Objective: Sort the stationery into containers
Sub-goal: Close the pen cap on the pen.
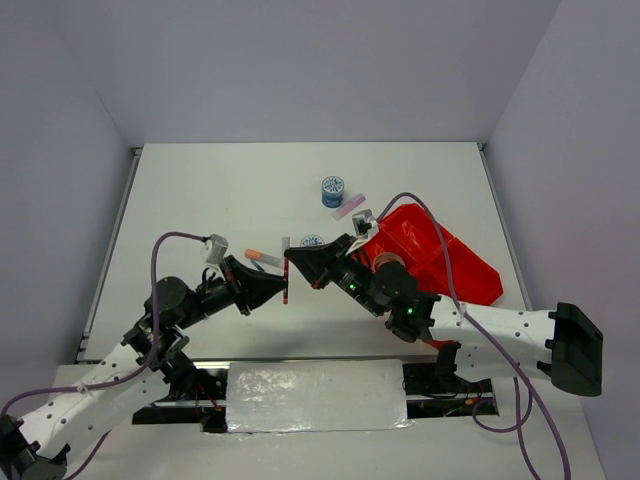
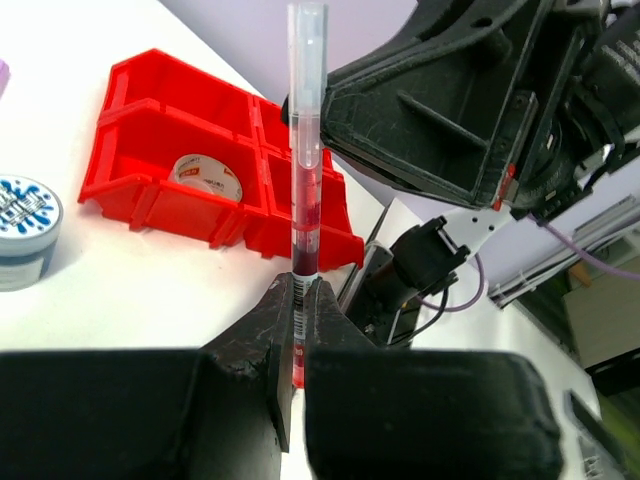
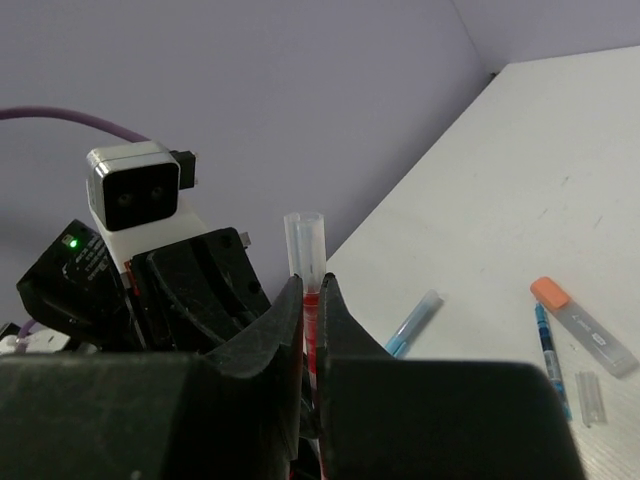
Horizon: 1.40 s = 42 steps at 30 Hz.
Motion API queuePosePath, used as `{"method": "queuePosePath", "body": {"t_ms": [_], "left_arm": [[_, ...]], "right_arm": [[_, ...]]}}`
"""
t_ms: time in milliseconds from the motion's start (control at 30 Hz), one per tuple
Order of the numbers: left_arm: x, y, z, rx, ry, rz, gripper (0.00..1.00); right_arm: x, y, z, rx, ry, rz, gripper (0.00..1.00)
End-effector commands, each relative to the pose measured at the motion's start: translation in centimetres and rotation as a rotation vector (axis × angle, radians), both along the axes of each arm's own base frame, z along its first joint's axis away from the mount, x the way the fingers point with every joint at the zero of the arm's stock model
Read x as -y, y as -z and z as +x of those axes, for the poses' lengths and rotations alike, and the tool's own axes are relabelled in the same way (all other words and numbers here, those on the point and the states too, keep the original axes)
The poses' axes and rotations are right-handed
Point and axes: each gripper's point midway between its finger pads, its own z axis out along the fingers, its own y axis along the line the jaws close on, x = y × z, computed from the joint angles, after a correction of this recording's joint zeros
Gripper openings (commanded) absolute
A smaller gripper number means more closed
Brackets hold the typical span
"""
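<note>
Stationery is mostly unsorted: only the tape ring [image 2: 205,178] sits in a red tray [image 2: 150,130] compartment. The left gripper [image 2: 297,292] pinches one red pen [image 2: 305,200] above the table [image 1: 200,200]; a patterned roll [image 1: 333,190], pink stick [image 1: 349,206] and orange-capped pen [image 3: 580,318] lie outside.

You've got a red pen [image 2: 305,200], clear cap, and a red tray [image 1: 465,265]. Your roll [image 1: 333,190] is blue-white patterned, stick [image 1: 350,207] pink, other pen [image 3: 413,322] light blue, marker cap [image 3: 549,292] orange.
</note>
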Motion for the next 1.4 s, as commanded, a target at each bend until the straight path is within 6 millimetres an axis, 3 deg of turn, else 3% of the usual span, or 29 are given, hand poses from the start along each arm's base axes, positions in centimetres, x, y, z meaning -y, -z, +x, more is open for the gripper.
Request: {"method": "queuePosePath", "body": {"t_ms": [0,200,367,533,800,1000,1267,1367], "left_arm": [[-0.5,-5.6,-0.9,0.256,0.010,-0.094,0.00],[-0.8,-5.5,-1.7,0.306,0.029,-0.081,0.00],[-1.2,-5.5,-1.8,0.302,0.011,-0.090,0.00],[-1.0,-5.4,-1.8,0.298,0.022,-0.086,0.00],[-0.5,-5.0,-2.2,0.296,0.062,-0.076,0.00],[-0.1,-4.2,-2.4,0.283,0.094,-0.062,0.00],[0.1,-3.3,-2.4,0.260,0.109,-0.045,0.00],[0.2,-3.2,-2.4,0.256,0.108,-0.046,0.00]], "right_arm": [[-1.3,0.9,-2.8,0.036,-0.143,-0.052,0.07],[-0.9,-0.5,-3.0,0.070,-0.147,-0.049,0.17],[-1.4,-0.5,-3.8,0.083,-0.190,-0.046,0.23],[-1.9,-0.2,-4.1,0.094,-0.208,-0.054,0.37],[-2.1,-1.1,-4.0,0.127,-0.205,-0.049,0.36],[-1.8,-2.2,-3.7,0.158,-0.184,-0.044,0.28],[-1.2,-3.1,-3.7,0.183,-0.165,-0.041,0.29],[-1.3,-2.9,-3.8,0.186,-0.172,-0.048,0.19]]}}
